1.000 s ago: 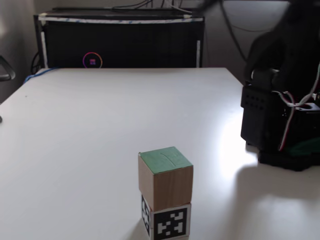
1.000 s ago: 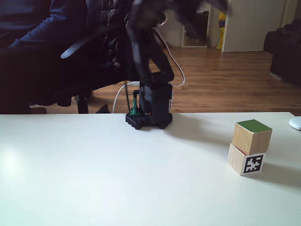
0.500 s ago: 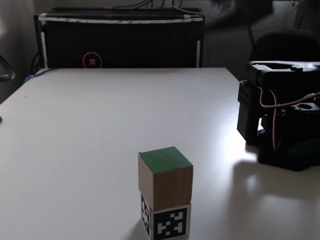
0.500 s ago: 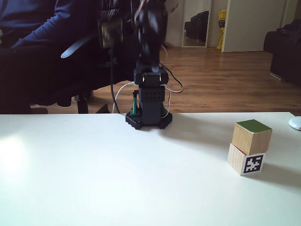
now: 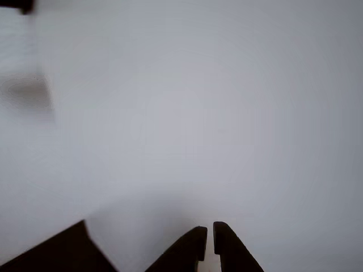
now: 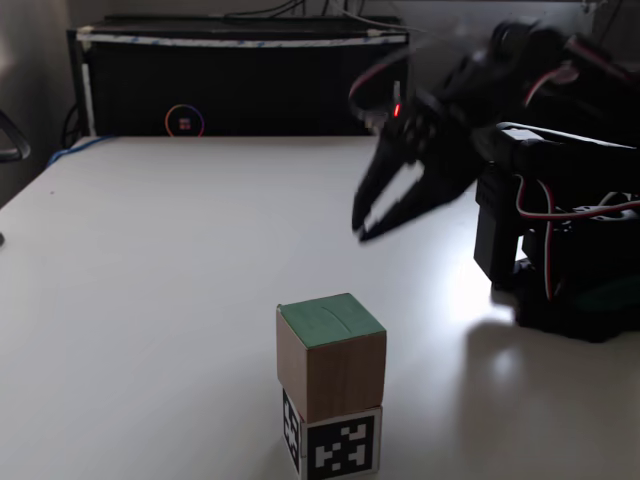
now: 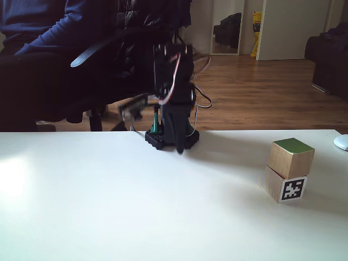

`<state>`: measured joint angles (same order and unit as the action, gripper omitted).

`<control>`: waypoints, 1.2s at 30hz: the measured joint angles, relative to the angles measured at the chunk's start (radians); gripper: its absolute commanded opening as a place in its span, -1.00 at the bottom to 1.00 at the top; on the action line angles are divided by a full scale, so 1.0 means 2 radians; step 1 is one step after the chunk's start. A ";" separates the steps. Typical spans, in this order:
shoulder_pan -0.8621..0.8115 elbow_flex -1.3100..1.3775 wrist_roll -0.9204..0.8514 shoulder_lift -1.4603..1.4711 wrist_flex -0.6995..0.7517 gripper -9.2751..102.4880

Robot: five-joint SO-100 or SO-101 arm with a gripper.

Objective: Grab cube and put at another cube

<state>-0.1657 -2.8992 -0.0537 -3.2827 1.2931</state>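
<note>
The green-faced wooden cube (image 6: 330, 352) (image 7: 291, 156) stands on top of another wooden cube (image 6: 334, 444) (image 7: 285, 187), slightly skewed on it. The lower cube shows black-and-white marker faces; its red face is hidden. My gripper (image 6: 361, 226) hangs in the air left of the arm's base and well behind the stack, apart from both cubes. In the other view its fingertips (image 5: 207, 238) almost touch over bare white table, with nothing between them. The arm (image 7: 173, 81) is blurred by motion.
The arm's black base (image 6: 570, 290) stands at the right table edge. A black cabinet (image 6: 240, 80) stands behind the table. A person in an office chair (image 7: 54, 60) sits behind the far edge. A white mouse (image 7: 341, 142) lies at the right.
The arm has swung down from its raised pose, bringing the gripper out over the table to the left of the base. The two stacked cubes have not moved.
</note>
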 measured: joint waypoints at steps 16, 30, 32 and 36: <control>0.007 -0.037 -0.014 -0.001 -0.002 -0.83; 0.007 -0.037 -0.013 -0.001 -0.002 -0.83; 0.007 -0.037 -0.013 -0.001 -0.002 -0.83; 0.007 -0.037 -0.013 -0.001 -0.002 -0.83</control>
<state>-0.1519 -2.9729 -0.0798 -3.2843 1.2885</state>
